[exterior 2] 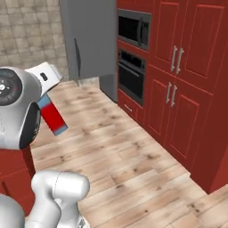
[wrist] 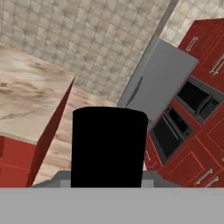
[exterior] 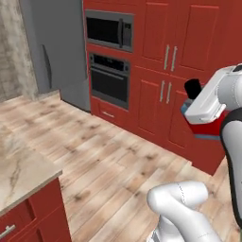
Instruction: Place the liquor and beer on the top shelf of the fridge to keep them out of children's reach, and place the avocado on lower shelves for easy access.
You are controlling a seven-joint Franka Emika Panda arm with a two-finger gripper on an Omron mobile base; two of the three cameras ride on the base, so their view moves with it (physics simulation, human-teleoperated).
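The hand [exterior: 194, 101] pinches the one liquor [exterior: 208, 128] bottle, black cap up, high above the wooden floor [exterior: 113, 160], with a marble-topped counter [exterior: 19, 172] on one side and the closed grey fridge [exterior: 56, 52], one microwave [exterior: 109, 30] and one oven [exterior: 109, 79] ahead.

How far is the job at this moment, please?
Nothing looks done yet: the fridge stands shut across the wood floor. In hand: the gripper is shut on the liquor, its blue glass and red label beside the hand, its black cap filling the hand view. Left: open the fridge, shelve the liquor up top, then the beer and avocado, neither seen here.
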